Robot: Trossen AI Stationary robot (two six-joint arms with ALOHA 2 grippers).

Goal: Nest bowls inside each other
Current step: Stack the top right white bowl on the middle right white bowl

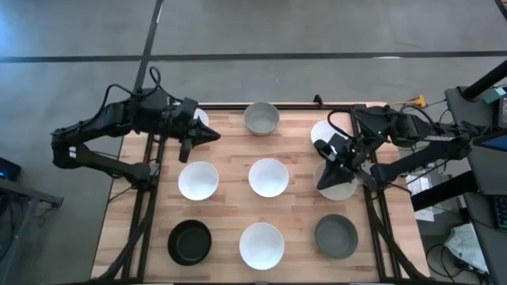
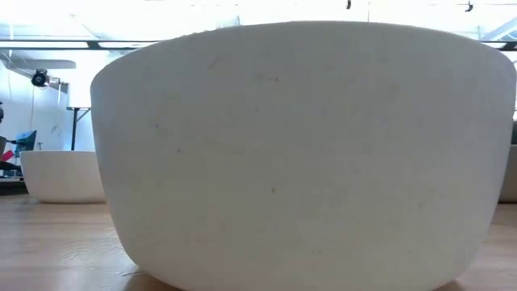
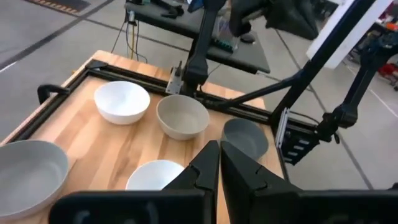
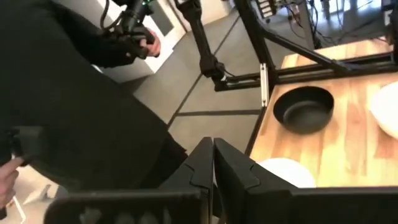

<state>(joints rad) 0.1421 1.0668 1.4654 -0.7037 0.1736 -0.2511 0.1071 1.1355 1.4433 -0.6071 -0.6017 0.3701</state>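
Observation:
Nine bowls stand in three rows on the wooden table. In the far row are a white bowl (image 1: 201,117) half under my left gripper, a grey bowl (image 1: 261,117) and a white bowl (image 1: 321,129) partly under my right arm. Two white bowls and a beige bowl make the middle row (image 1: 198,180) (image 1: 268,177) (image 1: 342,188). The near row has a black bowl (image 1: 190,241), a white bowl (image 1: 261,244) and a grey bowl (image 1: 336,236). My left gripper (image 1: 215,136) (image 3: 219,158) hovers shut by the far left bowl. My right gripper (image 1: 321,184) (image 4: 212,155) hovers shut over the middle right bowl.
A black frame rail (image 1: 238,107) runs along the table's far edge, with stands at both sides. Bare wood (image 1: 230,210) shows between the bowls. The near white bowl (image 2: 303,153) fills the low view. A person in dark clothing (image 4: 74,93) shows beyond the table in the right wrist view.

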